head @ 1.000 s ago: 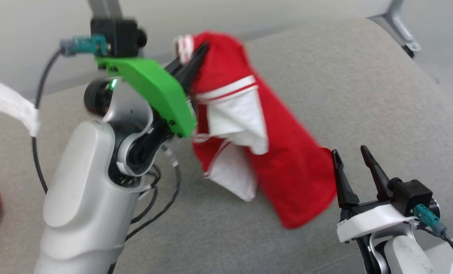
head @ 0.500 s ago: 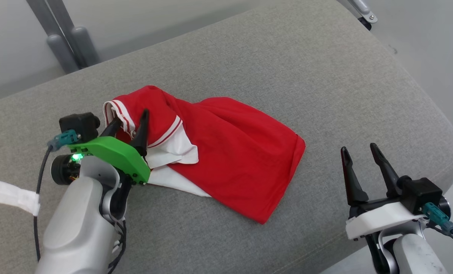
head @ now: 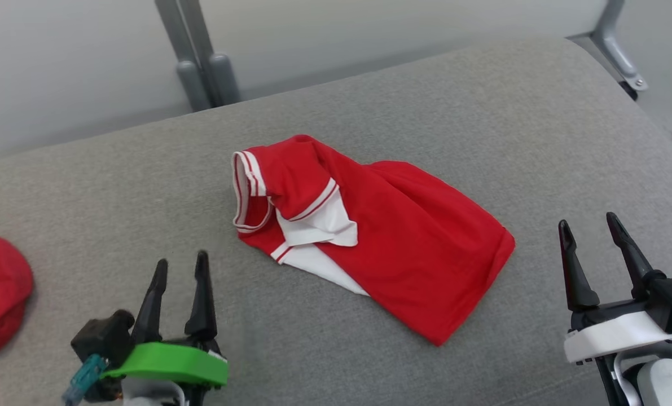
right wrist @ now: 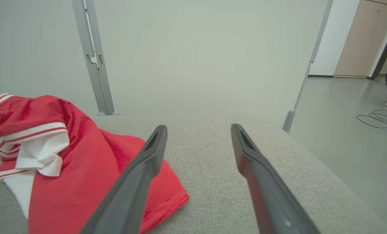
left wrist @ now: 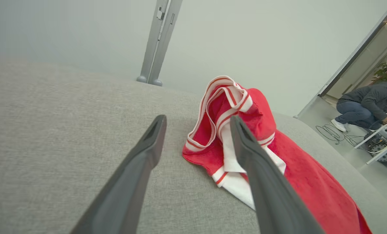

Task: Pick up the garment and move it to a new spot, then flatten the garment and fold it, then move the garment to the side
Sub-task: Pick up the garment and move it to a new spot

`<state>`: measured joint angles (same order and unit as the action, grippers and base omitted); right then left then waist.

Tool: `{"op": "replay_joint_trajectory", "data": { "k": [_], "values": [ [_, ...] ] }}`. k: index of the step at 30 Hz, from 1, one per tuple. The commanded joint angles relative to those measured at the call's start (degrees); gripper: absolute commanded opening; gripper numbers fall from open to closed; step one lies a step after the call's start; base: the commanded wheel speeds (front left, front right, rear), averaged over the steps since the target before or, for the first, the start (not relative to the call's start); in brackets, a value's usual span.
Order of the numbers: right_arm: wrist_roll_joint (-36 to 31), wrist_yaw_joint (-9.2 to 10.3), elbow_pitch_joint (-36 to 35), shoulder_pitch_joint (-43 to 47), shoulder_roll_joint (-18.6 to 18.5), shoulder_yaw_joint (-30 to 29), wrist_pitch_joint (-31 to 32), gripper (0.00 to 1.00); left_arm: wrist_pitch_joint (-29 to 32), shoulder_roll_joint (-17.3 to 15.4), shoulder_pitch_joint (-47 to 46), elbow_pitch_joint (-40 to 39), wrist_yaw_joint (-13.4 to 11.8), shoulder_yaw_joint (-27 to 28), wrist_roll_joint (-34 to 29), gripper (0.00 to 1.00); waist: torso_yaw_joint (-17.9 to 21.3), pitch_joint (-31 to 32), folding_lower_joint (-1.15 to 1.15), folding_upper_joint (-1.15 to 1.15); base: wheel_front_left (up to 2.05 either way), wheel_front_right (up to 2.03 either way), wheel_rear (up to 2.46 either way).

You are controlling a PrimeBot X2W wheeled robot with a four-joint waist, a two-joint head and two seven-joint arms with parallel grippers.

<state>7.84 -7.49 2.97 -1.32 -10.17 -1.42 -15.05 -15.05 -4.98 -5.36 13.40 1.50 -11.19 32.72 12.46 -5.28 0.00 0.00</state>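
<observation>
The garment is a red top with white panels and white trim striped in red; it lies crumpled and loosely doubled over on the grey cushion, about midway across it, with nothing holding it; in the head view its length runs slantwise from upper left to lower right; at the upper-left end a striped opening, sleeve or neck I cannot tell, stands up off the cushion as a loose loop; just beside it a white panel folds over the red; a second white patch pokes out beneath on the near side; the lower-right end is plain red and fairly flat, its stitched hem resting on the cushion.
</observation>
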Motion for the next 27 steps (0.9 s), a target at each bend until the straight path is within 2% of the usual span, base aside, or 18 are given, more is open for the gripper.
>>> {"op": "replay_joint_trajectory", "data": {
  "k": [1,7,13,27],
  "values": [
    [-0.34,0.0,-0.64,1.16,-0.45,-0.33,-0.19,1.0,-0.13,-0.21,3.3,-2.04,0.45,1.66,-3.0,1.0,-8.3,4.62,0.0,0.0,0.0,0.0,0.0],
    [-0.51,0.0,-0.81,3.62,-1.19,-2.04,-0.19,1.0,-0.1,1.54,12.32,-5.45,2.85,7.78,-10.16,1.0,-13.53,5.77,0.0,0.0,0.0,0.0,0.0],
    [-1.0,0.0,0.46,6.98,-0.28,-3.72,-0.19,1.0,-0.1,2.02,17.04,-7.33,4.71,11.41,-15.04,1.0,-16.62,7.11,0.0,0.0,0.0,0.0,0.0],
    [-2.55,0.0,4.04,8.81,2.56,-2.96,-0.19,1.0,-0.11,2.05,16.61,-8.89,5.84,12.8,-15.87,1.0,-17.06,7.38,0.0,0.0,0.0,0.0,0.0]
  ]
}}
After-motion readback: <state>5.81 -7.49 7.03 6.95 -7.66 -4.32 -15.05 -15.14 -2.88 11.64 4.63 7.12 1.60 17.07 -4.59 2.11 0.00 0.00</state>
